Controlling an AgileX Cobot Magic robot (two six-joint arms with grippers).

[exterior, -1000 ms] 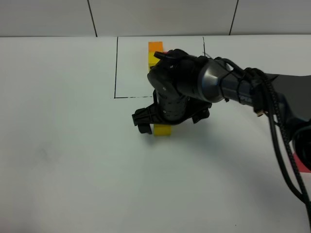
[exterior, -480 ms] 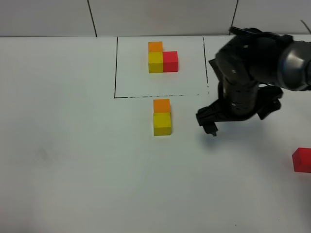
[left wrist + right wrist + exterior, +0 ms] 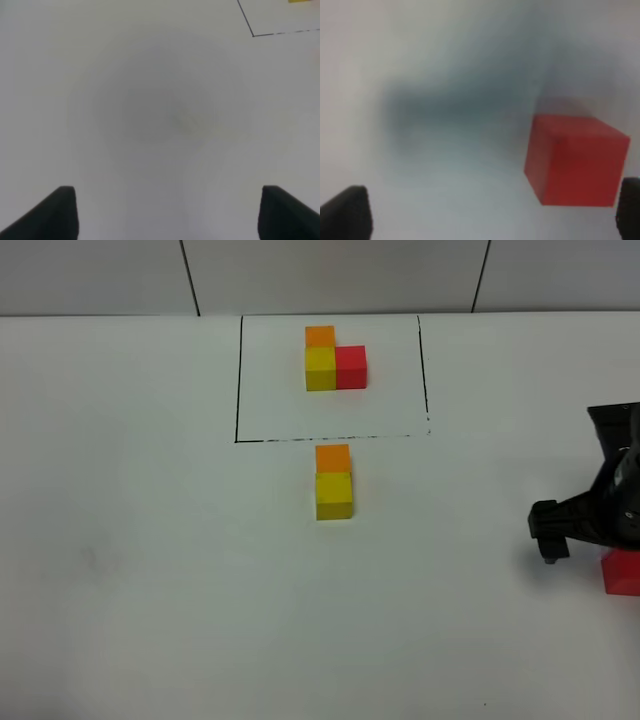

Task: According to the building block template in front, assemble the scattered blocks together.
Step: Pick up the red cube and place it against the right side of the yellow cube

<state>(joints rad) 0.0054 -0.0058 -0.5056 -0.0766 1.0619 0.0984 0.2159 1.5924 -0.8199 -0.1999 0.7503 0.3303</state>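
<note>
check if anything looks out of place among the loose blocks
The loose red cube lies alone far to the right, well away from the orange cube and yellow cube, which touch just outside the framed template. In the template, red sits beside yellow. Nothing looks tilted or damaged.

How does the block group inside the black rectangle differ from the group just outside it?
The framed trio has orange, yellow and red cubes; the unframed pair has only orange and yellow. The trio forms an L; the pair a straight line. The trio lies inside the black rectangle; the pair just outside it. Both have orange touching yellow's far side. A loose red cube lies apart, far right.
</note>
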